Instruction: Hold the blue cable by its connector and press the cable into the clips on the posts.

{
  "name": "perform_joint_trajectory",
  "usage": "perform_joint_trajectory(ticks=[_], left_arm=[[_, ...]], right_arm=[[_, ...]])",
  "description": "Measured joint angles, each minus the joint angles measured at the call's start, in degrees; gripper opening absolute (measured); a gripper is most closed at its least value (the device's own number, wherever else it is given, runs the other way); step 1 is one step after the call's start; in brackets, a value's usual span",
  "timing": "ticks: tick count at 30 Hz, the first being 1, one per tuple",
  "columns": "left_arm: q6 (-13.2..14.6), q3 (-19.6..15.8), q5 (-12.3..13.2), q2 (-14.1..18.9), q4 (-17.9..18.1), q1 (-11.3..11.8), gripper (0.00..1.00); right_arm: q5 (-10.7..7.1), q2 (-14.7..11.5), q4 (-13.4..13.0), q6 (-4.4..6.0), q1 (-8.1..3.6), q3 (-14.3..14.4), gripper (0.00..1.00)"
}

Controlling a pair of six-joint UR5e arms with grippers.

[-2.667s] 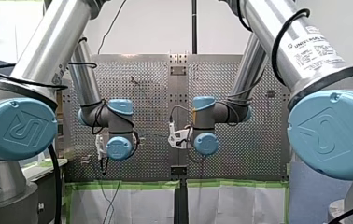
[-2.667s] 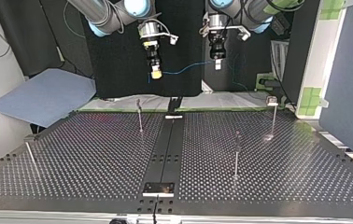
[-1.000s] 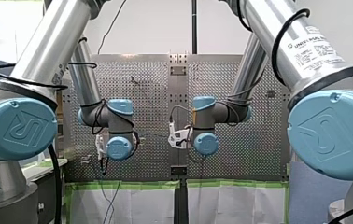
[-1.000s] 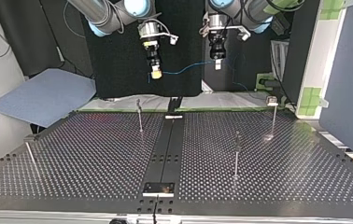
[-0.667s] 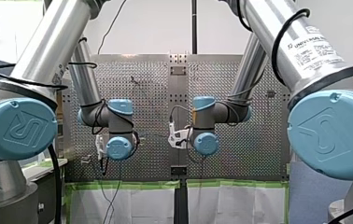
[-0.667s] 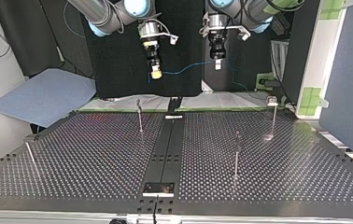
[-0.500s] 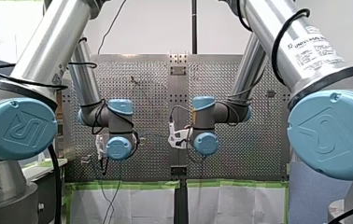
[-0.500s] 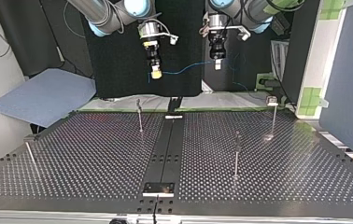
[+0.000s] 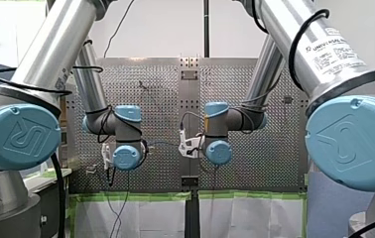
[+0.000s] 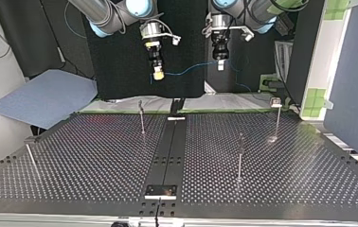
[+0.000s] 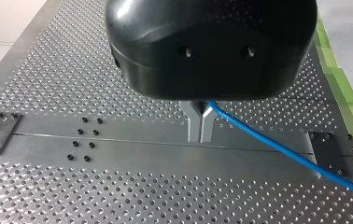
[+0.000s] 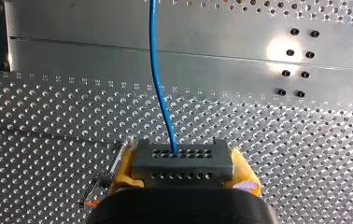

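My left arm point(image 9: 56, 47) and my right arm point(image 9: 275, 25) were silver tubes with sky-blue, logo-embossed joint caps point(image 9: 17, 136) and looped black cables point(image 9: 294, 42). A white label point(image 9: 337, 52) sat at the front view's 2 o'clock. My left gripper point(image 11: 201, 139) was glossy black with metal fingers point(image 11: 193, 123); my right gripper point(image 12: 183, 165) had yellow pads point(image 12: 125, 170).

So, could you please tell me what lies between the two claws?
Only the blue cable: the top view shows it strung in mid-air from the connector in my right claw to my left claw, which pinches it.
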Motion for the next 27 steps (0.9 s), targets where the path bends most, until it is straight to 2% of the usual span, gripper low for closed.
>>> perform_joint_trajectory(ticks=[11,16,21,27], left_arm=[[0.69,-0.05,-0.69,-0.69,-0.68,0.53,0.00],[3.01,-0.07,-2.46,-3.00,-2.56,0.99,0.00],[5.49,-0.09,-2.86,-5.48,-3.03,1.04,0.00],[8.20,-0.09,-2.90,-8.02,-3.07,1.05,0.00]], right_arm=[[0.06,0.15,0.16,-0.17,0.16,-0.18,0.00],[0.16,1.82,1.82,-1.04,0.63,-1.82,0.00],[0.17,4.19,4.19,-1.20,0.69,-3.06,0.00],[0.18,6.79,7.17,-1.23,0.70,-3.24,0.00]])
